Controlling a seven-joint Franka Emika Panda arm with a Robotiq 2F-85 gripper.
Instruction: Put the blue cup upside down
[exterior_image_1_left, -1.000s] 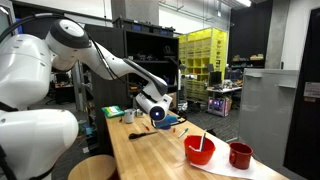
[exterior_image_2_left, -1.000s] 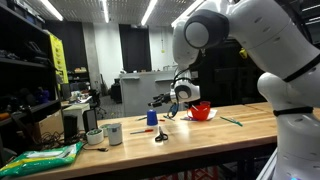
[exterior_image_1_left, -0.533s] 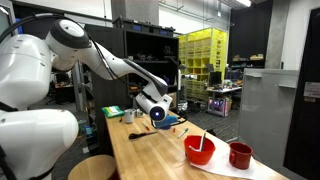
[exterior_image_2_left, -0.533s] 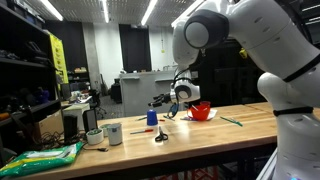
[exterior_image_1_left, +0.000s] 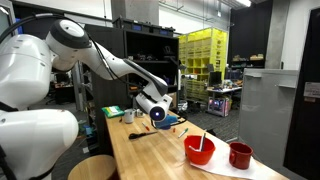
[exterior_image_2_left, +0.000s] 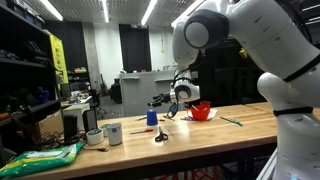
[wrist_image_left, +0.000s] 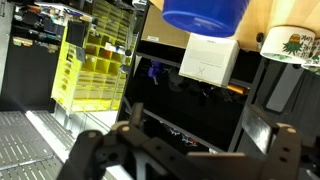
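Nothing has shifted; the gripper (wrist_image_left: 185, 160) stays spread apart and empty. The blue cup (wrist_image_left: 205, 15), top centre in the wrist view, is not yet grasped.

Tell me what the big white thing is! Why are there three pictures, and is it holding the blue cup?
The big white thing is a robot arm. At its end it has two fingers for grabbing. Two pictures come from cameras standing in the room, looking at the wooden table from different spots. The third comes from a little camera on the arm's wrist, and it looks upside down, with the table at the top. On the table are the blue cup, a red bowl, a dark red cup and a white cup. The fingers look spread apart with nothing between them. The blue cup stands just beyond them.
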